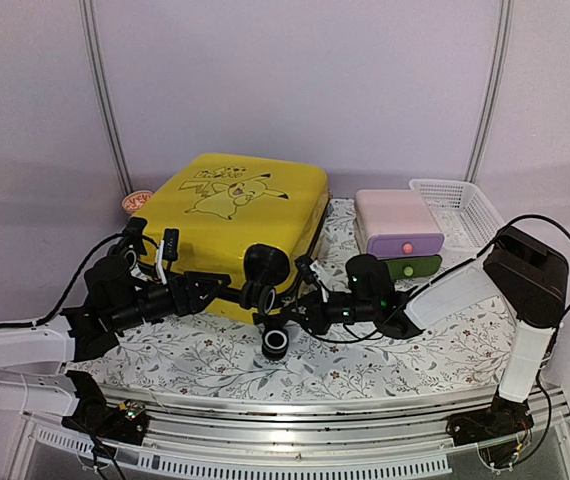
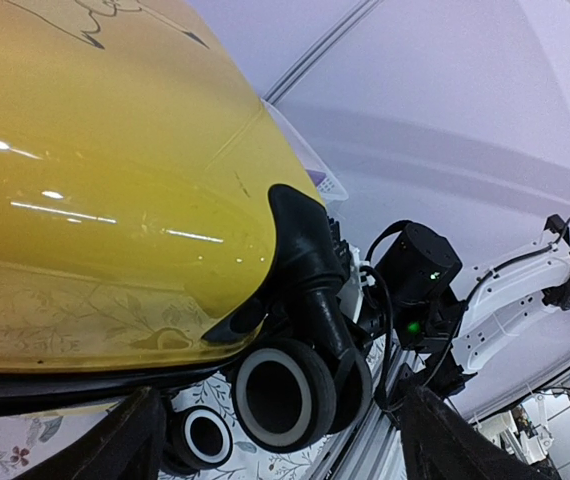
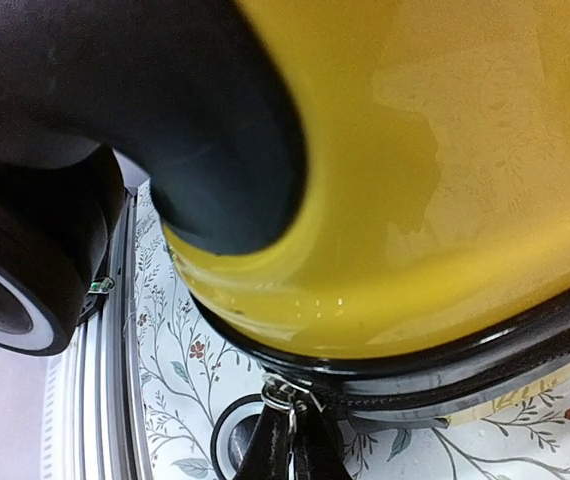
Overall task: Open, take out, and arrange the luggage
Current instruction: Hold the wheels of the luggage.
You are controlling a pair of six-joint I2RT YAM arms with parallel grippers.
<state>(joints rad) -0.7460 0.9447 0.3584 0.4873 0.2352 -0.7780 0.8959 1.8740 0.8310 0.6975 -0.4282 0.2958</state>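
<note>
Right wrist view, closest in: right fingers [image 3: 303, 455] pressed together, tips pinching the metal zipper pull [image 3: 279, 396] on the black zipper trim along the underside of the luggage [image 3: 445, 180]. Glossy yellow shell fills the frame above. A black wheel housing [image 3: 165, 110] bulges at top left, and a white-ringed wheel [image 3: 15, 290] sits at the left edge. Left wrist view: left fingers [image 2: 115, 445] spread wide with nothing between them. They face the wheel end of the luggage [image 2: 95, 200], where two black wheels [image 2: 283, 392] show in the gap. Contact with the shell cannot be told. Top view: the luggage [image 1: 235, 225] lies flat at left-centre of the worktop [image 1: 215, 360], which carries a floral cloth. The cartoon lid faces up, the shell is closed, and the contents are hidden. The left arm [image 1: 125, 295] reaches to its near wheel end. The right arm [image 1: 445, 290] comes in from the right toward the near-right wheel corner [image 1: 276, 342]. Right of the luggage stands a small drawer box [image 1: 397, 225], pink on top. Its lilac drawer with a pink knob is shut; its green lower drawer is partly behind the right arm. Nothing of its contents shows. The white mesh basket [image 1: 457, 205] sits just behind and right of the box. A small round pinkish item [image 1: 138, 202] sits at the luggage's far-left corner, too small to identify.
</note>
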